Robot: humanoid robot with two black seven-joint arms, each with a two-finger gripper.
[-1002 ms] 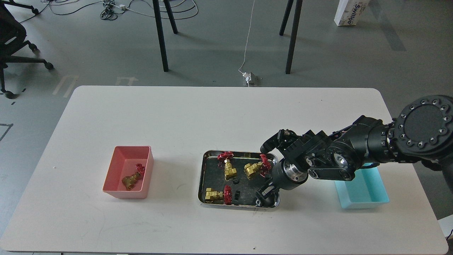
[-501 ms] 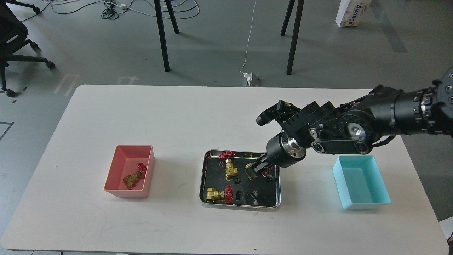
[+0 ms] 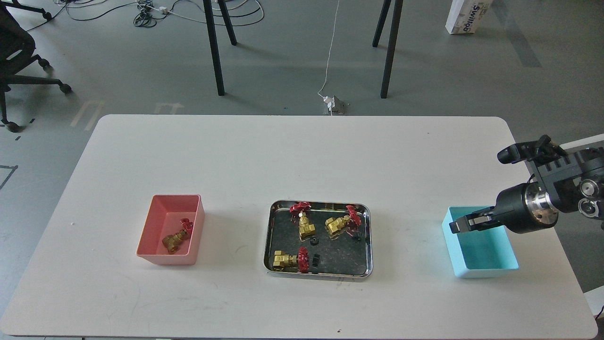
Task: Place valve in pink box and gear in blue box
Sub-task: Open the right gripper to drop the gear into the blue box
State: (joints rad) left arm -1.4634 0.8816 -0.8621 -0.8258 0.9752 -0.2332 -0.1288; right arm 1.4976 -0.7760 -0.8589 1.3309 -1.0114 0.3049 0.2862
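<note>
Three brass valves with red handwheels (image 3: 306, 223) (image 3: 340, 224) (image 3: 289, 259) lie in a shiny steel tray (image 3: 319, 275) at mid-table. Three tiny black gears (image 3: 314, 241) (image 3: 316, 258) (image 3: 357, 234) lie among them. A fourth valve (image 3: 177, 236) lies in the pink box (image 3: 165, 258) at the left. My right gripper (image 3: 456, 226) hovers over the left wall of the blue box (image 3: 486, 272) and points left. Its fingers are close together, and they are too dark to show anything between the tips. The blue box's visible floor is bare. My left arm is out of view.
The white table (image 3: 292, 156) ends just right of the blue box. Beyond the far edge are black table legs (image 3: 214, 52), cables, a power adapter (image 3: 333, 105), an office chair (image 3: 19, 61) and a white carton (image 3: 467, 16) on the grey floor.
My right gripper rose out of the tray's front right corner, passed above the tray, then swung right to the blue box. The arm has pulled back toward the right edge.
</note>
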